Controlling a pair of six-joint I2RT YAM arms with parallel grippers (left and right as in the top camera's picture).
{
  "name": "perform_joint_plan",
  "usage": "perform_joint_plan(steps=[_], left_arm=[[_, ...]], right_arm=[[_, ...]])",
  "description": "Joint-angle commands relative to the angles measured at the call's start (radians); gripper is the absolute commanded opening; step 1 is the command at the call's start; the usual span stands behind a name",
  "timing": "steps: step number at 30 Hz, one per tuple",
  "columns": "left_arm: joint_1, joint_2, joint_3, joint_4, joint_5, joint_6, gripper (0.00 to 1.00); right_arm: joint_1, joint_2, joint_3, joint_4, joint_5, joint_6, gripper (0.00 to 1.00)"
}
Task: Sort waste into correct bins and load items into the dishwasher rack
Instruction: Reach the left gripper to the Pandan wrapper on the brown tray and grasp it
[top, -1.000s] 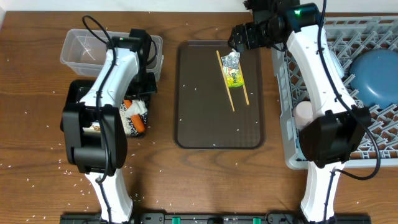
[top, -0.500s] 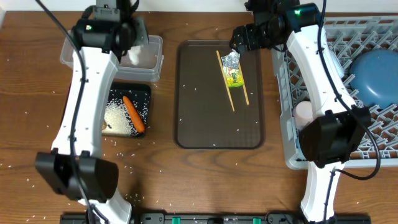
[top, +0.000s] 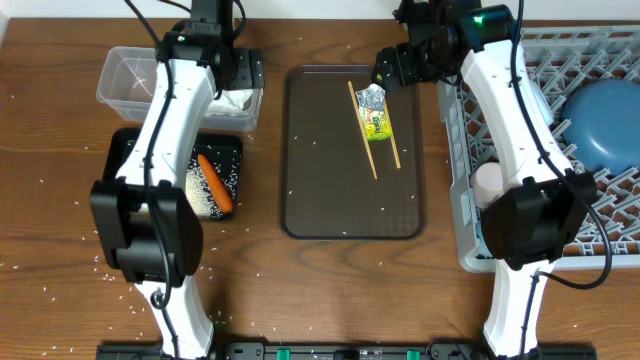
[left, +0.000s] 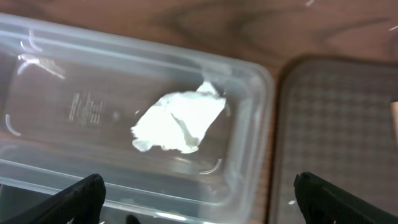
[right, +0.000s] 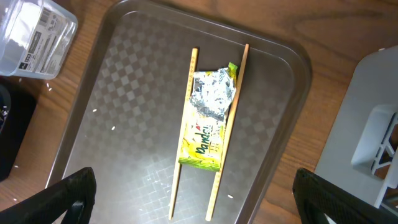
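Left end effector (left: 198, 202) hangs released, fingers wide, over the clear tub (left: 249, 81) holding the crumpled white tissue (left: 180, 121). Right end effector (right: 196, 199), likewise spread, hovers above the yellow-green foil wrapper (right: 202, 140), silver-topped, between the chopsticks (right: 184, 130) on the brown tray (right: 112, 112).

COUNT | clear tub (top: 125, 75): 1 | black tray (top: 225, 145): 1 | brown tray (top: 320, 190): 1 | grey rack (top: 600, 60): 1 | chopsticks (right: 176, 186): 2 | foil wrapper (right: 208, 121): 1 | tissue (left: 180, 121): 1 | carrot (top: 215, 184): 1 | large blue bowl (top: 605, 120): 1 | pink cup (top: 488, 182): 1 | rice grains (top: 200, 195): too many to count
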Motion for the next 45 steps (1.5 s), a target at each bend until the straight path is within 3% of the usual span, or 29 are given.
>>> perform_joint_plan(steps=[1,4,11,23,28,45], left_arm=[[-0.021,-0.099,0.054,0.018,0.104,0.023,0.98],[-0.068,-0.118,0.054,0.049,0.204,0.063,0.98],[-0.245,-0.026,0.05,0.103,0.204,0.167,0.98],[-0.406,0.195,0.05,0.224,0.204,0.188,0.98],[-0.451,0.267,0.05,0.282,0.204,0.279,0.98],[-0.488,0.327,-0.006,0.231,0.189,0.356,0.98]], right_arm=[[0.001,-0.02,0.014,-0.002,0.023,-0.011,0.99],[-0.018,-0.021,0.014,-0.002,0.087,0.051,0.99],[-0.139,-0.021,0.014,-0.035,0.095,0.19,0.99],[-0.285,-0.021,0.014,-0.135,0.096,0.19,0.99],[-0.286,-0.021,0.014,-0.154,0.096,0.167,0.99],[-0.285,-0.021,0.013,-0.179,0.097,0.145,0.99]])
